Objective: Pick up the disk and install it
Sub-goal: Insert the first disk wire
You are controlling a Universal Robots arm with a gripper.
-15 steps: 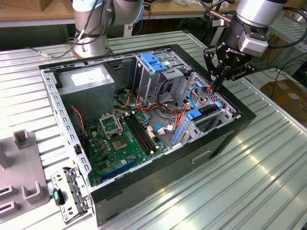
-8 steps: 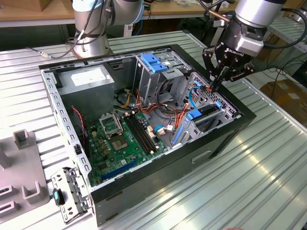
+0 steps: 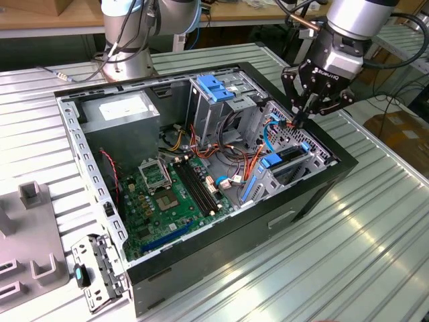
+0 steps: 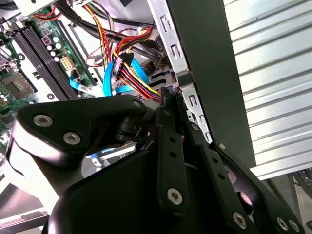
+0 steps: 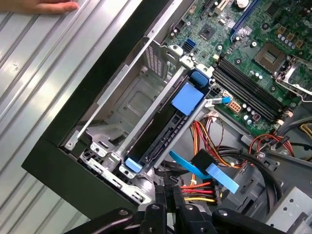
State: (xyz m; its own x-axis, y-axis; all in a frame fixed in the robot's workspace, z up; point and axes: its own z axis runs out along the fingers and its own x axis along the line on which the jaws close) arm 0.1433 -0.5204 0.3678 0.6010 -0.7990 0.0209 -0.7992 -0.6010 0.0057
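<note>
The disk point(image 5: 155, 132) sits on edge in the drive bay at the corner of the open computer case point(image 3: 315, 191), with blue rails along its sides and a blue tab point(image 5: 187, 97) at one end. In the exterior view the disk point(image 3: 289, 155) lies low in the bay on the exterior view's right. My gripper point(image 3: 297, 119) hangs just above the case wall beside that bay, fingers closed on the plug of a power cable. In both wrist views the shut fingertips point(image 4: 168, 97) point(image 5: 168, 194) hold the plug among the red, yellow and blue cables next to the disk.
The case also holds a motherboard point(image 3: 167, 194), a grey power-supply box point(image 3: 124, 111) and a metal drive cage with a blue top point(image 3: 218, 87). Loose cables point(image 3: 234, 144) cross the middle. A grey fixture point(image 3: 27, 235) and a metal bracket point(image 3: 100, 268) lie at the exterior view's left. A hand point(image 5: 44, 6) rests on the table.
</note>
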